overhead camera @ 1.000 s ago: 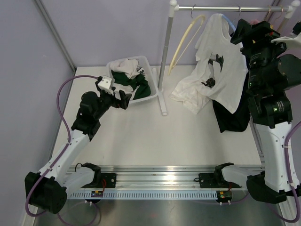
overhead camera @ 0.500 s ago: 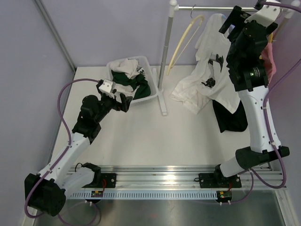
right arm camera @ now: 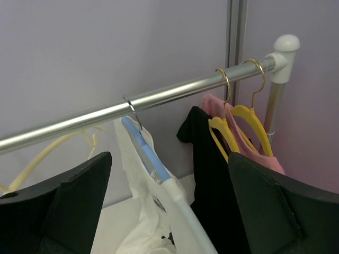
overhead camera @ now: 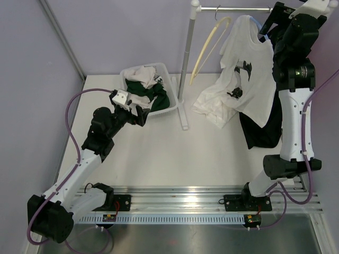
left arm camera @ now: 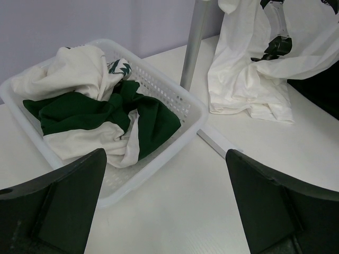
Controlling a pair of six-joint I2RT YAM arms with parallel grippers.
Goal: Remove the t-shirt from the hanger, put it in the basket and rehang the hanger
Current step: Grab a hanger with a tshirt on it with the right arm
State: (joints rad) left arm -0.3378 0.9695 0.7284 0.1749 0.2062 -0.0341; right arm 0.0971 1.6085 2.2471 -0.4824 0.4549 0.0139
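A white t-shirt (overhead camera: 241,69) with a dark print hangs from the rail (overhead camera: 233,8) on a blue hanger (right arm camera: 145,151). Its lower part lies bunched on the table (left arm camera: 249,79). My right gripper (overhead camera: 273,21) is raised to rail height just right of the shirt's shoulder. In the right wrist view it (right arm camera: 169,211) stands open, with the hanger's arm and the shirt's neck ahead between the fingers and nothing gripped. My left gripper (overhead camera: 142,114) is open and well above the table beside the basket, holding nothing (left arm camera: 167,206).
A white basket (overhead camera: 145,67) of green and white clothes stands at the back left, next to the rack's upright pole (overhead camera: 186,58). An empty cream hanger (overhead camera: 209,45) hangs left of the shirt. A black shirt (right arm camera: 212,174) and a pink garment (right arm camera: 265,159) hang on yellow hangers to its right.
My right arm has shifted and turned its gripper, keeping it at the rail beside the white t-shirt's hanger. The left arm has barely moved. Both grippers stay open.
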